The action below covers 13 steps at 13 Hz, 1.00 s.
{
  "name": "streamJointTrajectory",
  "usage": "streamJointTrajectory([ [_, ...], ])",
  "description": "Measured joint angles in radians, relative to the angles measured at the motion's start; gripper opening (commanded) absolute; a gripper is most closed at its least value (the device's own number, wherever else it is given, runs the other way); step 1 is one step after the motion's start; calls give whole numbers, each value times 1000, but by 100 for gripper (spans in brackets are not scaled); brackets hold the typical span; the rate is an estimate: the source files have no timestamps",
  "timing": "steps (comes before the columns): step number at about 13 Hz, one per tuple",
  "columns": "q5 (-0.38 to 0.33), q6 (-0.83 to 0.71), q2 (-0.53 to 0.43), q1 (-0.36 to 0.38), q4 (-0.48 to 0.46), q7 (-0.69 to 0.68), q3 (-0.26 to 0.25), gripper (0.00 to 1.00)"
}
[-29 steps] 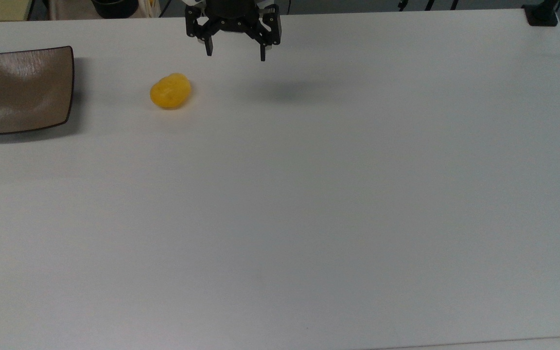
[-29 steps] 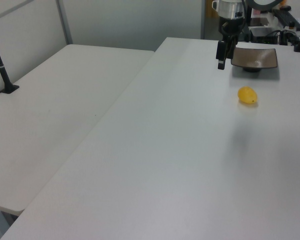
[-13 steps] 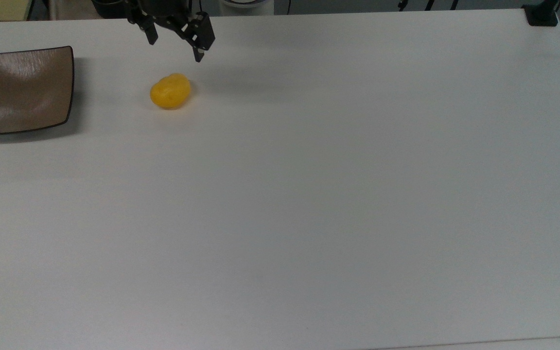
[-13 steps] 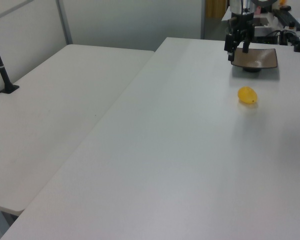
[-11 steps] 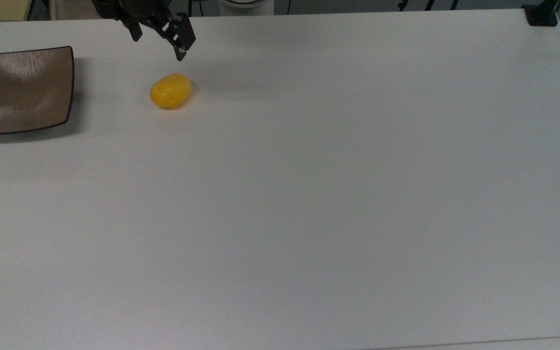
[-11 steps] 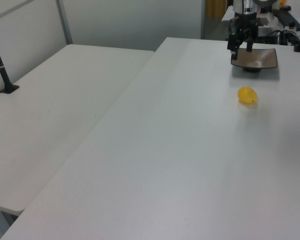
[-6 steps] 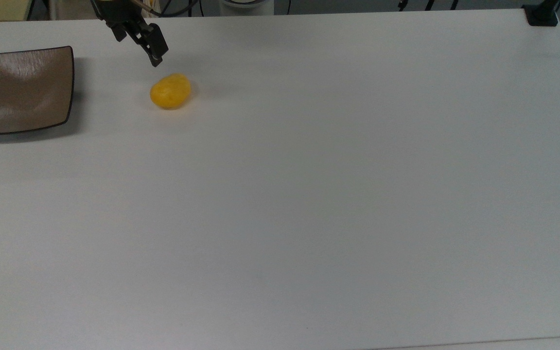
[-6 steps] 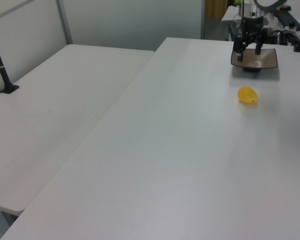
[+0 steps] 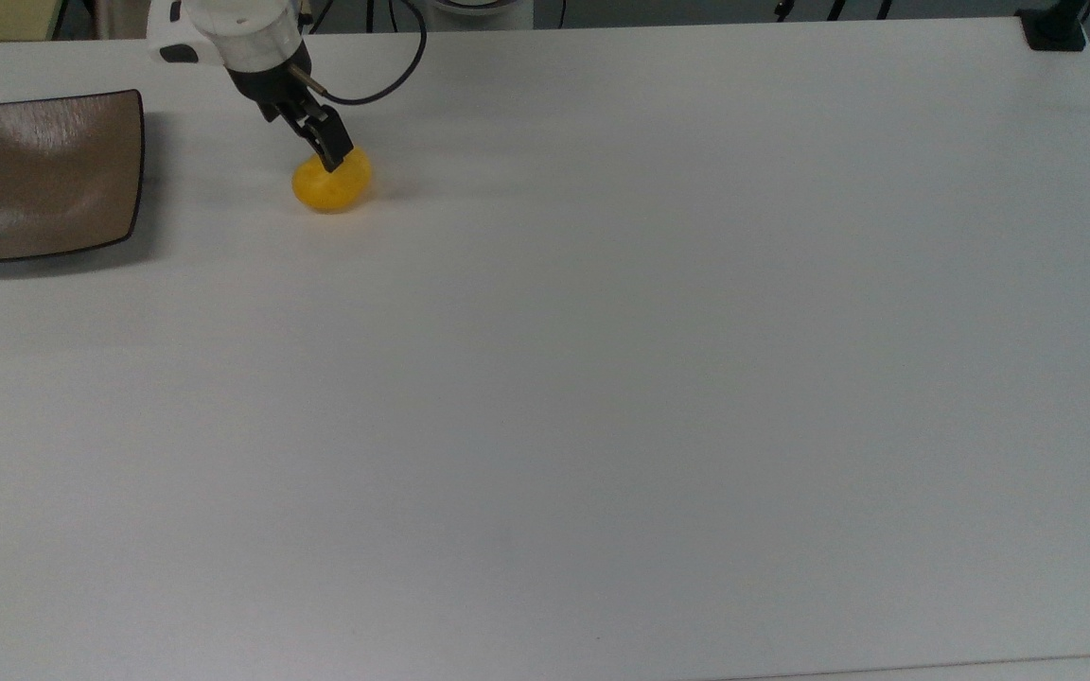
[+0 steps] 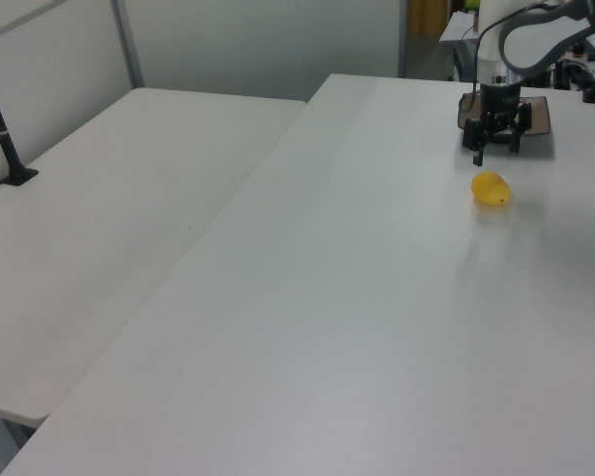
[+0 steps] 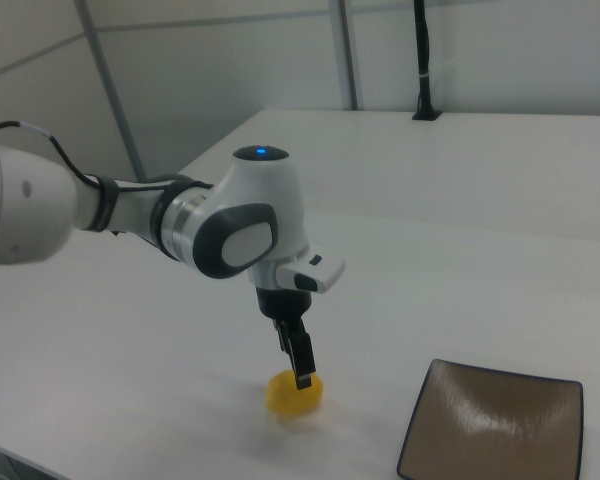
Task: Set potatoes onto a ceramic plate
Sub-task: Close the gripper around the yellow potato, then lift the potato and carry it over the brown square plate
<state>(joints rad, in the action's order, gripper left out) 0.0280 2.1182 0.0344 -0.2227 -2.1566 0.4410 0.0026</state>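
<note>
1. Over the potato (image 9: 331,184) hangs our gripper (image 10: 496,152), its fingers spread wide in the left view and gripping nothing yet.
2. By our reckoning we are early on: no grasp, no lift, and the ceramic plate (image 9: 39,175) sits bare, well apart on the top view's left.
3. Still ahead, we judge: descend, close, carry, release.
4. Our potato lies on the white table (image 9: 602,378), bright yellow, egg-shaped, lumpy, with a smooth skin.
</note>
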Motion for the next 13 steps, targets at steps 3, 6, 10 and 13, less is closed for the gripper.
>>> streamJointTrajectory([
  [3,0,39,77,0,-4,3,0,100],
  [6,0,59,126,0,-4,3,0,87],
  [10,0,59,130,0,-3,8,0,57],
  [13,0,59,129,0,1,11,0,57],
])
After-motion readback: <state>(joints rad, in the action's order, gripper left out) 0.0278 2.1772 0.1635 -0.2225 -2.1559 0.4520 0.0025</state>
